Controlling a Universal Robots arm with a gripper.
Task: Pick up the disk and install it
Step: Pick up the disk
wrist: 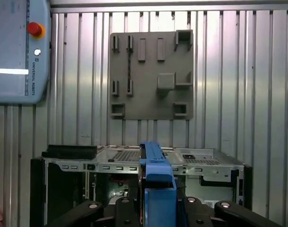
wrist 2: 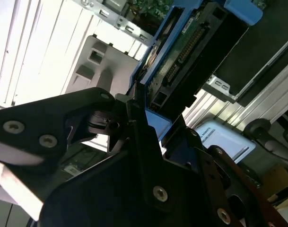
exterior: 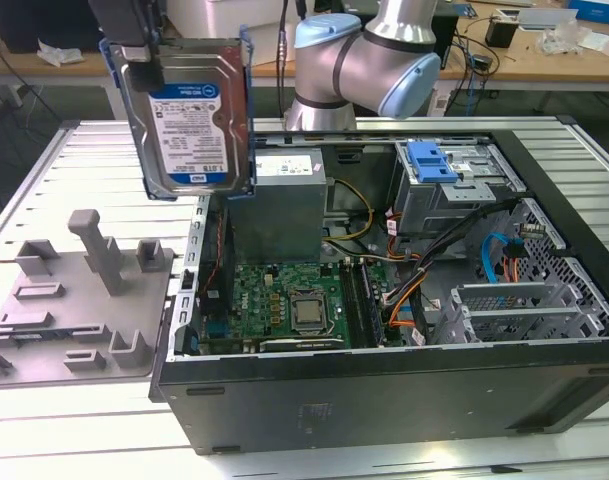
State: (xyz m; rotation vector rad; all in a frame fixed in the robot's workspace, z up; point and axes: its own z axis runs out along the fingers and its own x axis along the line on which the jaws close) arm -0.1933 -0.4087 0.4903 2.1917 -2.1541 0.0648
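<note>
The disk (exterior: 189,110), a silver hard drive with a blue-and-white label in a blue carrier, hangs upright in the air at the exterior view's left. It is above the left wall of the open computer case (exterior: 384,390). My gripper (exterior: 147,55) is shut on its upper edge. In the second wrist view the black fingers (wrist 2: 134,118) clamp the disk (wrist 2: 181,52), seen edge-on with its connector side showing. In the first wrist view the carrier's blue edge (wrist: 155,172) stands between the fingers (wrist: 122,208), above the case (wrist: 134,155).
Inside the case are a drive bay with a blue bracket (exterior: 431,160), a grey power supply box (exterior: 284,200), a motherboard (exterior: 294,300) and loose cables (exterior: 414,270). A grey fixture plate (exterior: 74,300) lies left of the case. A teach pendant (wrist: 16,52) rests on the slatted table.
</note>
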